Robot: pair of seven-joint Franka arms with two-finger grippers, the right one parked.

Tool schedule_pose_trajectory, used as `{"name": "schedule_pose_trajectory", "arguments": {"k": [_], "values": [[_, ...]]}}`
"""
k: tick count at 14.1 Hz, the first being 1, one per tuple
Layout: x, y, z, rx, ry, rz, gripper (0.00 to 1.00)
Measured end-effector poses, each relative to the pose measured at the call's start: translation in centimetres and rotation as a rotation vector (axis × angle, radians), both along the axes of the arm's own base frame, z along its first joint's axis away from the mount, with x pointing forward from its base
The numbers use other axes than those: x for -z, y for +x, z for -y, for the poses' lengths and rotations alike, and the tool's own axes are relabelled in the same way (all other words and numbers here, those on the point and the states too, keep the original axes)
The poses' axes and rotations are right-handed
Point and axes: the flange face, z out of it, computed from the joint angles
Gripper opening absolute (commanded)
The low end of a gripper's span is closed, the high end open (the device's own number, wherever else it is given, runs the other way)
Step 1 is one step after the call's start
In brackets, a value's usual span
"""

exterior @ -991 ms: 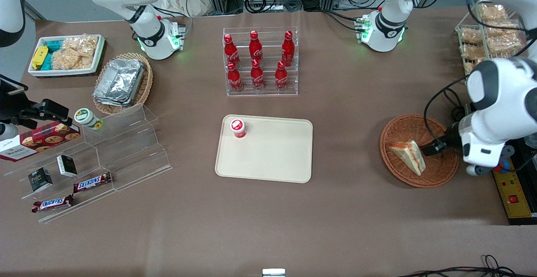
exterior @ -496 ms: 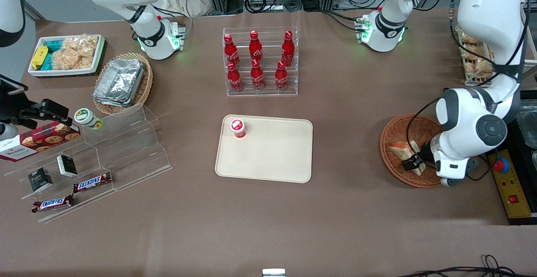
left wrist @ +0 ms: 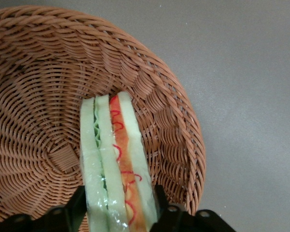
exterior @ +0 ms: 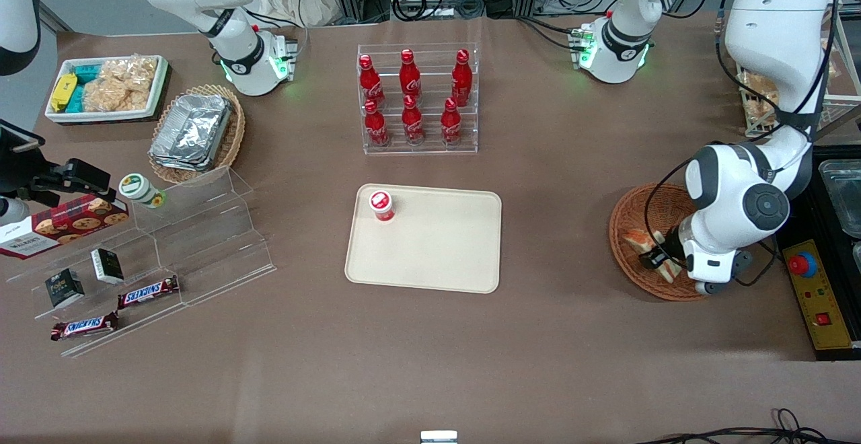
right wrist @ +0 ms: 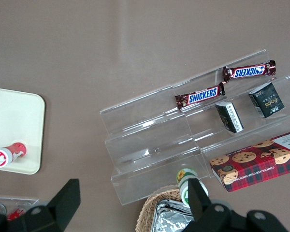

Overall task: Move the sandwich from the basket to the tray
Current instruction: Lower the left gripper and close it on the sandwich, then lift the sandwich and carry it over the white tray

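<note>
The sandwich (exterior: 639, 239) (left wrist: 117, 154), pale bread with red-orange and green filling, stands on edge in the round orange-brown wicker basket (exterior: 622, 218) (left wrist: 38, 92) toward the working arm's end of the table. My gripper (exterior: 661, 260) (left wrist: 119, 208) is down in the basket, shut on the sandwich with one black finger pressed against each bread face. The arm's wrist hides part of the sandwich and basket in the front view. The cream tray (exterior: 437, 255) lies flat at the table's middle.
A small red-lidded cup (exterior: 381, 204) stands on a corner of the tray. A clear rack of red bottles (exterior: 417, 101) stands farther from the front camera than the tray. Acrylic steps with snack bars (exterior: 148, 255) lie toward the parked arm's end.
The left arm came down over the basket. Its fingers went from beside the sandwich to closed around it. The sandwich remains in the basket.
</note>
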Motion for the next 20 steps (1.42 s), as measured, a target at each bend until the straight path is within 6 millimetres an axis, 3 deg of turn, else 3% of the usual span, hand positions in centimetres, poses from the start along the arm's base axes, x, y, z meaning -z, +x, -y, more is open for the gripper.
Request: {"name": "schedule_pose_trajectory", "arguments": {"k": [3,4,6,9,14,17,20], "values": [[-1.9,0.0,0.1,0.05,0.044,-0.004,0.03],[-3.8,0.2,0.4,0.077,0.069,-0.007,0.0],[-9.8,0.8,2.3,0.13,0.1,0.001,0.0],[-20.0,1.0,6.5,0.23,0.109,0.03,0.0],[-32.2,-1.1,13.5,0.339,0.093,-0.004,0.0],[-37.2,-4.2,18.7,0.38,0.076,-0.019,0.0],[-38.8,-8.0,26.1,0.362,0.054,-0.002,0.0]]}}
